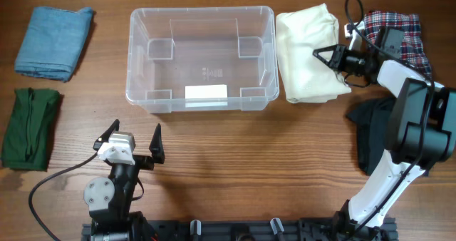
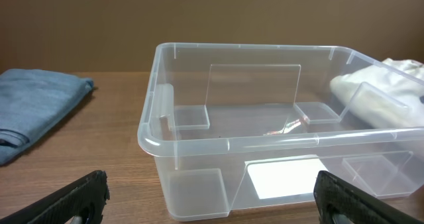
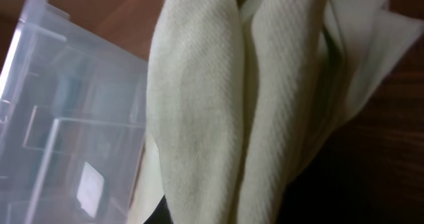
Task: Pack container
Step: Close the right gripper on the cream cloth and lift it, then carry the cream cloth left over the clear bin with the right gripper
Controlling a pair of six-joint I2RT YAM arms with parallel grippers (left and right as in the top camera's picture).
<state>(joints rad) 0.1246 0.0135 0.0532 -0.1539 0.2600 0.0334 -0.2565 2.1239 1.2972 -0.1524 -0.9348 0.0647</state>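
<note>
The container is a clear plastic bin with a white label on its near side, standing empty at the table's middle back. It also shows in the left wrist view and the right wrist view. A folded cream cloth lies against its right side and fills the right wrist view. My right gripper is nearly closed and low over the cloth's right edge. My left gripper is open and empty, in front of the container's near wall.
A folded blue cloth lies at the back left and a green one in front of it. A plaid cloth lies at the back right and a black garment at the right, by the right arm's base.
</note>
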